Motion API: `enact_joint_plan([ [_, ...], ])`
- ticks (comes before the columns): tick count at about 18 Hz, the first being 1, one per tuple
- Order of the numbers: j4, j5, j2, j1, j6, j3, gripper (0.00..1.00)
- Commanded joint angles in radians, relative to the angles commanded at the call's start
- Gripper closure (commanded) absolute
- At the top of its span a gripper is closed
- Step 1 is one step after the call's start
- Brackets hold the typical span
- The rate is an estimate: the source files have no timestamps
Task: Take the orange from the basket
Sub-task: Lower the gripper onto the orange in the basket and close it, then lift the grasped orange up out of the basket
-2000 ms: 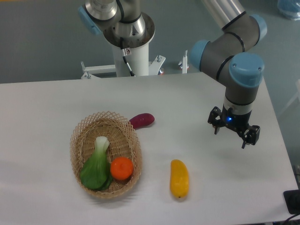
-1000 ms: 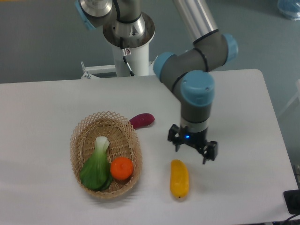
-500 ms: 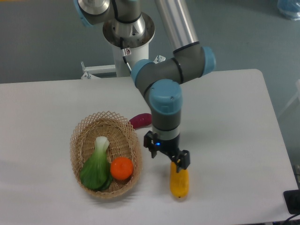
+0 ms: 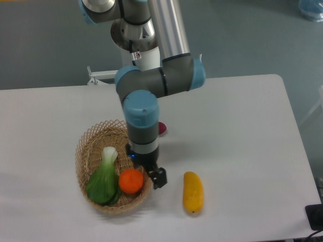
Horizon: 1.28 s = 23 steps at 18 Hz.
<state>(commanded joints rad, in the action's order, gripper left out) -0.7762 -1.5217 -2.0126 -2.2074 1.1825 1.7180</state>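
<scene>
White tabletop [image 4: 242, 126] under me, smooth and matte, with a grey floor behind it and my own pedestal base [image 4: 136, 50] at the far edge. My arm reaches down over the near-left part of the table, and my gripper [image 4: 146, 174] hangs at the right rim of the basket [image 4: 88, 146], just beside the orange [image 4: 131, 181]. One dark finger [image 4: 159, 177] shows outside the rim; the other is hidden behind my wrist, so I cannot tell whether my jaws are spread or closed, and nothing looks held. The orange sits in the near-right end of the basket, touching the green vegetable [image 4: 103, 179] that lies along the left side. I judge this as the approach step, grasp not yet made. Next I need to shift a little to the left so the fruit sits between my fingers, then descend without catching the wicker rim or nudging the vegetable. Outside the basket, a yellow mango-like fruit [image 4: 193, 192] lies on the table to the right, well apart, and a dark red item [image 4: 162, 128] peeks out behind my forearm.
</scene>
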Motion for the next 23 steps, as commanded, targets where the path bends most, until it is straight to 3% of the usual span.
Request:
enact_joint_plan([
  [11,0.005,-0.003,-0.029,0.048,0.039,0.011,0.0],
  [21,0.011,-0.08,-0.081,0.066,0.01,-0.006,0.0],
  [23,0.031,-0.081,-0.089,0.074,-0.009,-0.011,0.04],
])
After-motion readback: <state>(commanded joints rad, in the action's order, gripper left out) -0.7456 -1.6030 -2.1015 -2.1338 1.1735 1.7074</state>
